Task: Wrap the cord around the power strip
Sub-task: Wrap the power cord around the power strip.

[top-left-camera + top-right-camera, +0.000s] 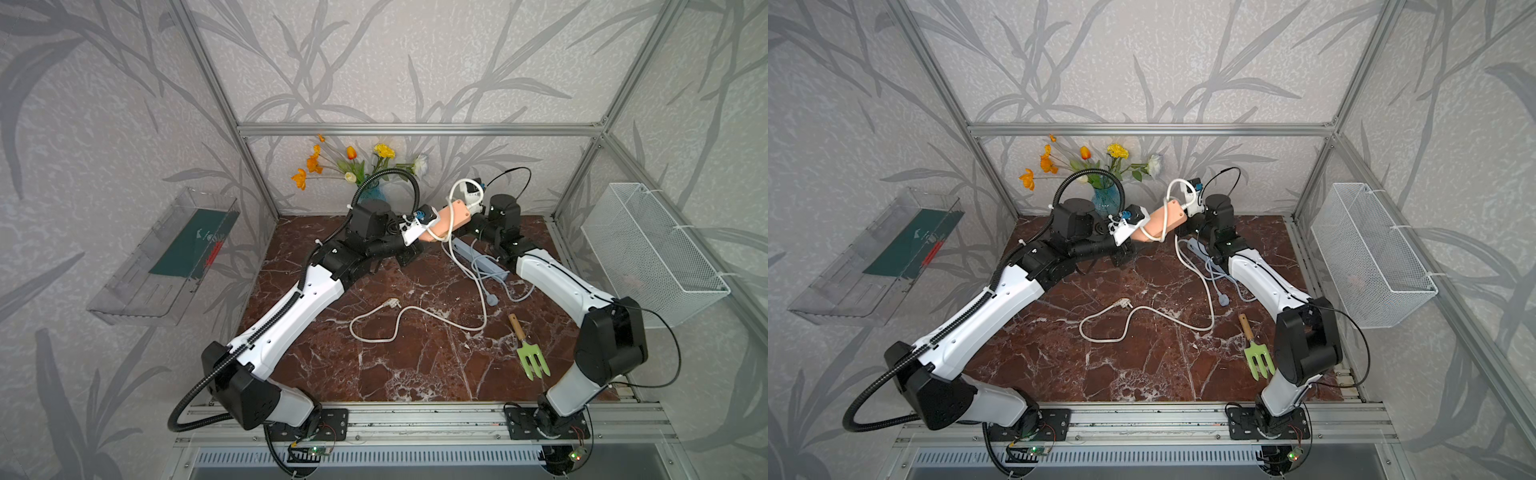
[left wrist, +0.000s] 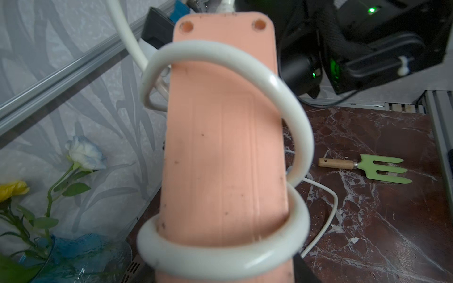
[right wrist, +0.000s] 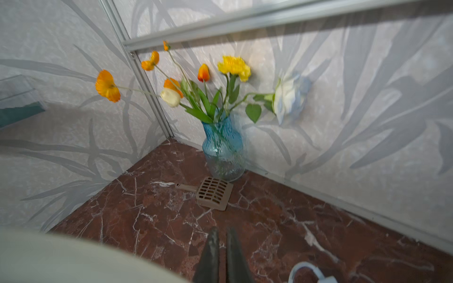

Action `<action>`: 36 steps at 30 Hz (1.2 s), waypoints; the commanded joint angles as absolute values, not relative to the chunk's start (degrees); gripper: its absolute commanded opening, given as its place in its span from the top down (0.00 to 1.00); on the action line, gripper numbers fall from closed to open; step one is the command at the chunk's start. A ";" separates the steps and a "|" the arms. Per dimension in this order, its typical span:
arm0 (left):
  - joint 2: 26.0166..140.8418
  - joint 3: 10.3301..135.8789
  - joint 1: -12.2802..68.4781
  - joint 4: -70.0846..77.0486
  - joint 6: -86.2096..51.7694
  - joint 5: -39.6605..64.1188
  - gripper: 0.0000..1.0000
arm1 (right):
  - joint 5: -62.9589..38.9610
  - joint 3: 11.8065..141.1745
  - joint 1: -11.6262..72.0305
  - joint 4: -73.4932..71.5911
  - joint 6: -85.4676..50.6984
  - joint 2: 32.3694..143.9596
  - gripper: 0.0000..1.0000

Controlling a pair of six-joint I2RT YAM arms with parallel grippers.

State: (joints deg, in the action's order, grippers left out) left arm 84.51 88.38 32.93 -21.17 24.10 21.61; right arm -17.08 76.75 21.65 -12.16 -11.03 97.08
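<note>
Left pincer (image 1: 420, 237) grips one end of the power strip (image 1: 451, 218), with two cord (image 2: 282, 92) turns wound beyond it. Right pincer (image 3: 222, 234), closed and apparently holding the cord, sits at the far end. Wrapping is midway, so it must next take up the slack on the bench (image 1: 374, 365) below.

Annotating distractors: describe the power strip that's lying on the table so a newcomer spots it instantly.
On the marble table, look toward the back, beside the right arm. The grey-blue power strip lies flat there, its thin grey cord loose. Unlike the peach power strip, held aloft and wound with white cord, nothing grips it.
</note>
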 commanded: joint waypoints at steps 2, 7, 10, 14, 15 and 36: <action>84.82 99.89 32.10 -11.68 21.20 15.68 1.00 | -5.85 73.78 24.58 -11.22 -14.53 100.54 1.00; 88.39 106.66 33.12 -15.78 21.42 15.65 1.00 | 4.41 72.78 29.66 -12.92 -12.72 103.47 0.91; 89.59 108.97 35.17 -17.07 22.60 16.87 1.00 | 7.56 70.11 31.86 -19.58 -15.49 104.36 0.89; 90.69 110.91 38.36 -19.43 23.43 18.83 1.00 | 12.61 69.54 32.88 -24.21 -20.90 106.11 0.83; 90.66 110.85 38.93 -19.69 23.67 19.12 1.00 | 13.41 70.12 32.89 -24.13 -21.57 106.58 0.83; 91.41 116.35 21.94 -33.87 25.96 3.16 1.00 | 18.78 51.76 32.72 -22.15 -12.45 92.01 1.00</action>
State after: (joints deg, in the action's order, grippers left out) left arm 93.08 110.65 27.44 -38.89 23.83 10.59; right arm 14.17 55.81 33.41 -28.47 -15.51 97.58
